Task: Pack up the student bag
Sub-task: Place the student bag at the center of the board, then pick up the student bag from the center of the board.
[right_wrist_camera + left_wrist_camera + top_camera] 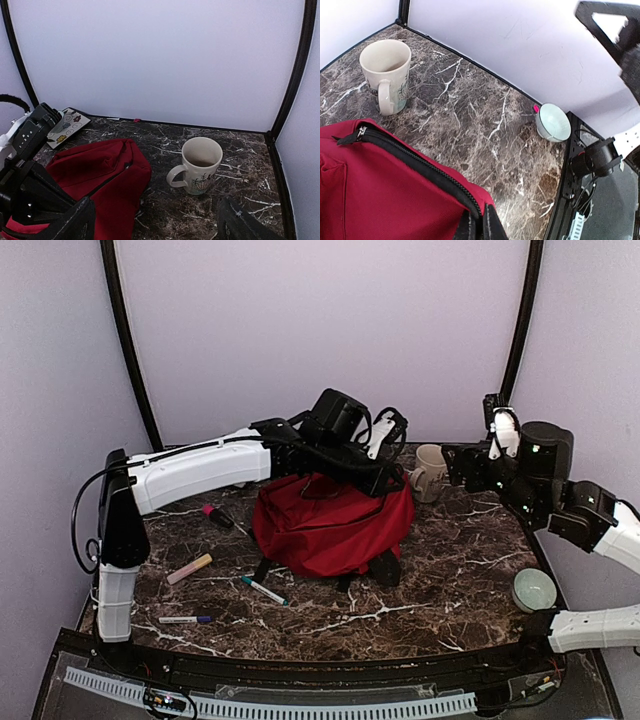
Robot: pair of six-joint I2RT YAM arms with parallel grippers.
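Just left of the mug [430, 472], the student bag [330, 525] slumps.
Left gripper [480, 229] clamps its zipper edge, probably holding the mouth up; right gripper [156, 215], jaws wide and empty, waits right of the mug.

Left arm [190, 468]: I see white shells, black cable.
Right arm [590, 510]: black wrist, white links.
Right tool [156, 220]: black fingers.
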